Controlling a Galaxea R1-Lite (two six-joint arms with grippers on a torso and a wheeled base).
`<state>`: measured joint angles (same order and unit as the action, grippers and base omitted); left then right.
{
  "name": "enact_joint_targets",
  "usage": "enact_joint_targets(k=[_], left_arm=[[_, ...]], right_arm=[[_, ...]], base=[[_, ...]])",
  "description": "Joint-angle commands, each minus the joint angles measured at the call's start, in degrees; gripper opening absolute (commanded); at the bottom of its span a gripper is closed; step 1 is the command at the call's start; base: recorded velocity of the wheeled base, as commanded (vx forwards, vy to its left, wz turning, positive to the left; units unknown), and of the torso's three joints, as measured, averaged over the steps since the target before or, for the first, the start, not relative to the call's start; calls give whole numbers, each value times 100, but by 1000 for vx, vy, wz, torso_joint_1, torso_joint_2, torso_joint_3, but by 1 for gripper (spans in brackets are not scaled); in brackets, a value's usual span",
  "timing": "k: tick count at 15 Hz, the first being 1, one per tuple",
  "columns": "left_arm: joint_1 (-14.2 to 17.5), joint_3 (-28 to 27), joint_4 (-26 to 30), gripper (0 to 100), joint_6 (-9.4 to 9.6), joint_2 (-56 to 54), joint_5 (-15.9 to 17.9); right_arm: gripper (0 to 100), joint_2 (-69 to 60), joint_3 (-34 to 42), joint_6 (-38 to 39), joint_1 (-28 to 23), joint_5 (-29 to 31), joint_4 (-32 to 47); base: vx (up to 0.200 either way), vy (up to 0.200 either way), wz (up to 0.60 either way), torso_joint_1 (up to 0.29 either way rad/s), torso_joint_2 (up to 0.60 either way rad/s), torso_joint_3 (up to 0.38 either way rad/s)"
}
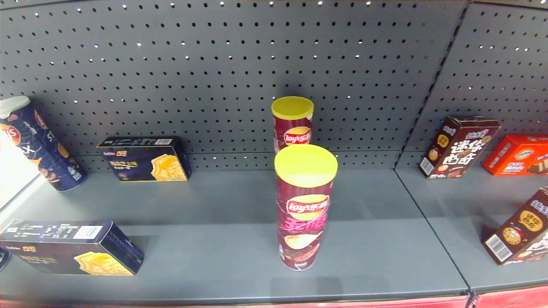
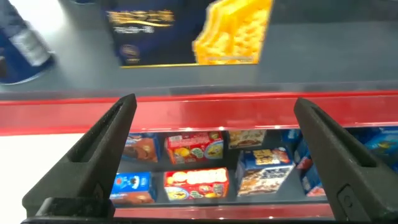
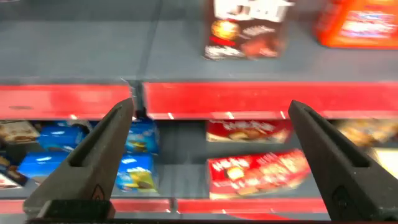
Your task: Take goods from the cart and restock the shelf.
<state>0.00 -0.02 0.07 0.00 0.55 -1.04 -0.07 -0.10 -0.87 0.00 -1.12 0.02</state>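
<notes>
Maroon chip cans with yellow lids; grey perforated shelf

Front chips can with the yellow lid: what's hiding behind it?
A second chips can stands upright behind the front can, close to the pegboard wall. Its yellow lid and upper part show; its lower part is covered by the front can.

Place: I am in a shop, facing a goods aisle.
Fixture: a grey shelf with a perforated back panel and a red front strip.
Stock: crisp cans, cracker boxes and biscuit boxes face me.
Below: more packaged snacks on a lower tier.
</notes>
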Motion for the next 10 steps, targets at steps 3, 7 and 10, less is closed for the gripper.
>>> enact_joint_targets(k=[3,7,10], left_arm=[[0,2,1,100,9,-2,-2],[0,2,1,100,18,7,-11],[9,2,1,100,-9,-2,-55]], right_arm=[[100,7,1,-1,0,-2,-2],[100,7,1,-1,0,-2,-2],[100,7,1,-1,0,-2,-2]], base=[[0,0,0,0,0,0],[0,0,0,0,0,0],[0,-67,0,-1,1,2]])
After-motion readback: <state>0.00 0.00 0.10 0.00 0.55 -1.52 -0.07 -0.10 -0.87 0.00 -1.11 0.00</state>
